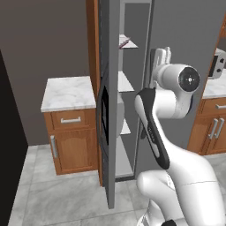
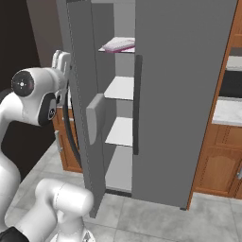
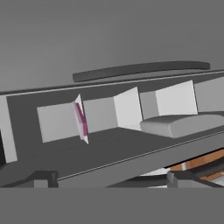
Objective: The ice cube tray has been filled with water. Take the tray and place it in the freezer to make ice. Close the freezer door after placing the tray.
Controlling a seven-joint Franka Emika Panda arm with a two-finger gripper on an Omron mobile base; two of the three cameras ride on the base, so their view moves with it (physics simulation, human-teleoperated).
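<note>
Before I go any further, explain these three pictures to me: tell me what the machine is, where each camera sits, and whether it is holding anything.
The white jointed machine is a robot arm on a base that can drive, in a computer-drawn kitchen. Two pictures come from cameras riding on the base, behind the arm to its left and right. The third comes from a camera on the hand, so it looks rolled sideways.

The tall grey cabinet is a refrigerator. Its narrow left part, the freezer, stands with the freezer door swung open. The ice cube tray, a thin pale slab, lies on the top shelf.

The gripper is open and holds nothing.
</note>
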